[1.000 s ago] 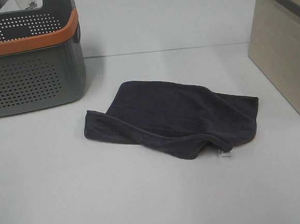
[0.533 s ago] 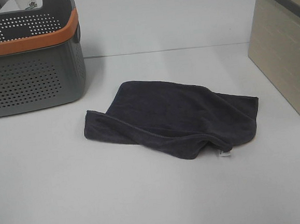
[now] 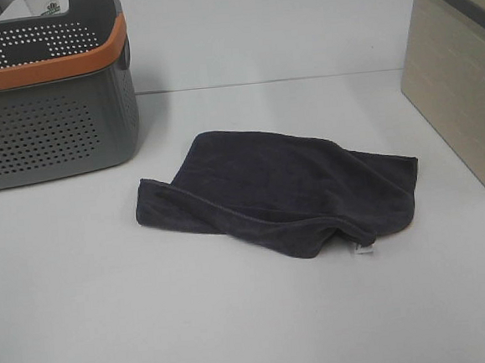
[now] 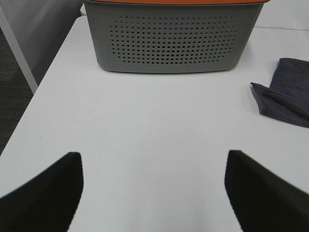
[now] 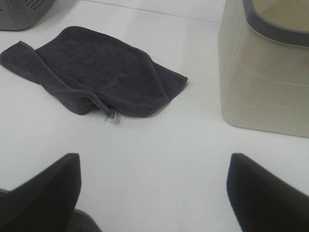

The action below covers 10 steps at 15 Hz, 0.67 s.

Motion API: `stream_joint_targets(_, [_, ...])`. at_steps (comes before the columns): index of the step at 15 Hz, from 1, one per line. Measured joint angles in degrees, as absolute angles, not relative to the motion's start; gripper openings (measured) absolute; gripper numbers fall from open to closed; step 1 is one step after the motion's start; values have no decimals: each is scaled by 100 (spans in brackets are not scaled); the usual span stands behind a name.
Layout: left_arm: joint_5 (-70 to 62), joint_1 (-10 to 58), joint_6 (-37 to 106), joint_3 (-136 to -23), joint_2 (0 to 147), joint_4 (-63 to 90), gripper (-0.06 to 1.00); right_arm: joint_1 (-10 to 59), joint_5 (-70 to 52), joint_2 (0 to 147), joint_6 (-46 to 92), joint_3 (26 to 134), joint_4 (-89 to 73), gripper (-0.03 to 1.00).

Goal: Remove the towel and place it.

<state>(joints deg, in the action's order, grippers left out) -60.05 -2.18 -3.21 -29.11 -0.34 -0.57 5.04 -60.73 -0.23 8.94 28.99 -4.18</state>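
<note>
The dark charcoal towel (image 3: 281, 187) lies loosely folded on the white table, its small white tag (image 3: 364, 250) at the near right corner. It also shows in the right wrist view (image 5: 91, 72), and one corner shows in the left wrist view (image 4: 285, 92). Neither gripper shows in the exterior high view. My left gripper (image 4: 152, 193) is open and empty over bare table in front of the grey basket. My right gripper (image 5: 152, 193) is open and empty, near the table's front, apart from the towel.
A grey perforated basket with an orange rim (image 3: 46, 88) stands at the back left, also in the left wrist view (image 4: 171, 36). A beige bin with a grey rim (image 3: 461, 72) stands at the right, also in the right wrist view (image 5: 265, 77).
</note>
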Motion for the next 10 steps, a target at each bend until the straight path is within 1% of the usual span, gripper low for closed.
stream_joint_targets(10, [-6005,-218,-321,-2911,-34,-57,75,504,-6073,-23,894,2899,-418,80])
